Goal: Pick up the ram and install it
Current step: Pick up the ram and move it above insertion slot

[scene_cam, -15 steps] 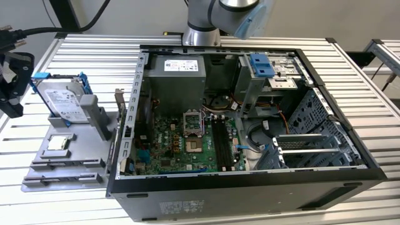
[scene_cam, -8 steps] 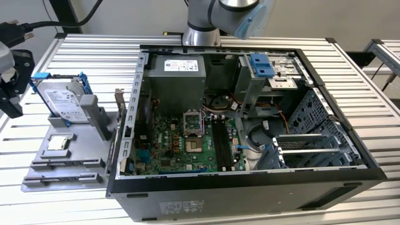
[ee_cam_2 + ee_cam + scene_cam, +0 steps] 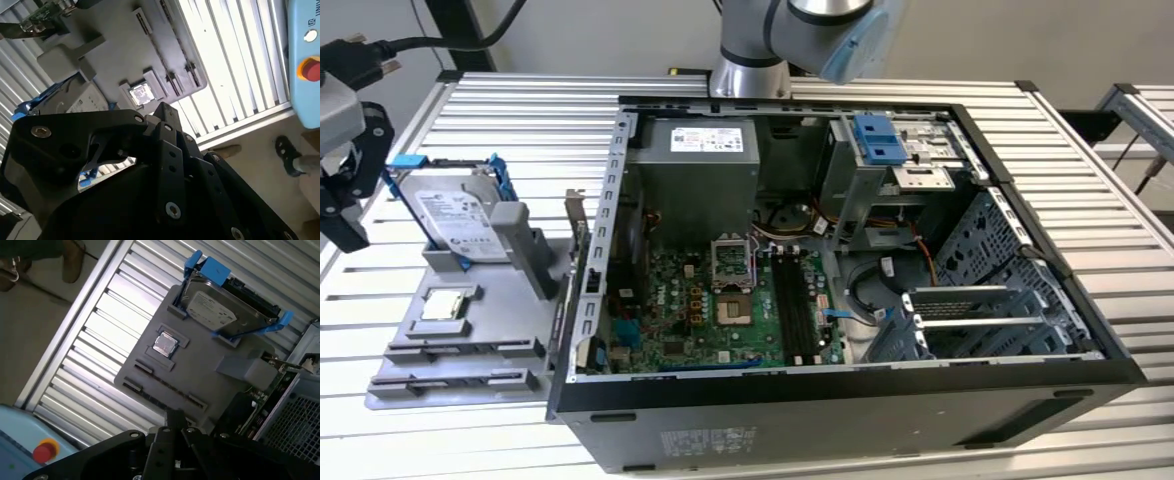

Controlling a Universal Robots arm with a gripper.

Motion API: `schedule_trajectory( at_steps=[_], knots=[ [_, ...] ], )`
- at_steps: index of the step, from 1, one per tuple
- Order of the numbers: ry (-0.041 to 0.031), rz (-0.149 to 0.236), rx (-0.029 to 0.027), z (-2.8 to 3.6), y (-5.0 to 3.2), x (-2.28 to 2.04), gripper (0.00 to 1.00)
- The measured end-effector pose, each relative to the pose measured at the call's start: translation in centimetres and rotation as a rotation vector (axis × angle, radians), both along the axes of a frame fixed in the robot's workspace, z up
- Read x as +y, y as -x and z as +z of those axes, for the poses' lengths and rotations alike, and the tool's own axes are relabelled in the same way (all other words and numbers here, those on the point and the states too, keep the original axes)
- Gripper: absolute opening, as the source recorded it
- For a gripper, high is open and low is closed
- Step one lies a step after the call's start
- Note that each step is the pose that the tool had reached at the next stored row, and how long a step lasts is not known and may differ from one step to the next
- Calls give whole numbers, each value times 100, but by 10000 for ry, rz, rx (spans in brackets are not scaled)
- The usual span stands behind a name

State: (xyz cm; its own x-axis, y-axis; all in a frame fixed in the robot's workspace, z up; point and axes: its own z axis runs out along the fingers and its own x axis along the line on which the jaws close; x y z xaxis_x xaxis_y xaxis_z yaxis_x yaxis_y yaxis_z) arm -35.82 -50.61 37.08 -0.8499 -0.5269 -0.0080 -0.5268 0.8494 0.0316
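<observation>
My gripper point(image 3: 347, 215) hangs at the exterior view's far left, just beyond the grey fixture tray point(image 3: 480, 320) and level with the upright hard drive point(image 3: 460, 215). Its black body point(image 3: 162, 112) fills the foreground in both wrist views point(image 3: 175, 417), with the tray point(image 3: 200, 370) beyond it. Two long narrow cradles point(image 3: 460, 349) near the tray's front edge show as dark grooves. The ram is hidden or out of view. The motherboard's long black memory slots point(image 3: 790, 300) lie inside the open computer case point(image 3: 854, 410).
A small square silver processor point(image 3: 443, 303) sits on the tray. A green card point(image 3: 270, 377) stands between the tray and the case. A pale blue box with a red button point(image 3: 311, 69) lies off the slatted table's edge. The arm's base point(image 3: 750, 60) rises behind the case.
</observation>
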Motion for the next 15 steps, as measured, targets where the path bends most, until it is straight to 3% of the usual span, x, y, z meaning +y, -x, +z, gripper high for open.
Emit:
schedule_trajectory(
  at_steps=[15],
  knots=[
    [-2, 2094, -1, 0, 0, 0, 0]
  ],
)
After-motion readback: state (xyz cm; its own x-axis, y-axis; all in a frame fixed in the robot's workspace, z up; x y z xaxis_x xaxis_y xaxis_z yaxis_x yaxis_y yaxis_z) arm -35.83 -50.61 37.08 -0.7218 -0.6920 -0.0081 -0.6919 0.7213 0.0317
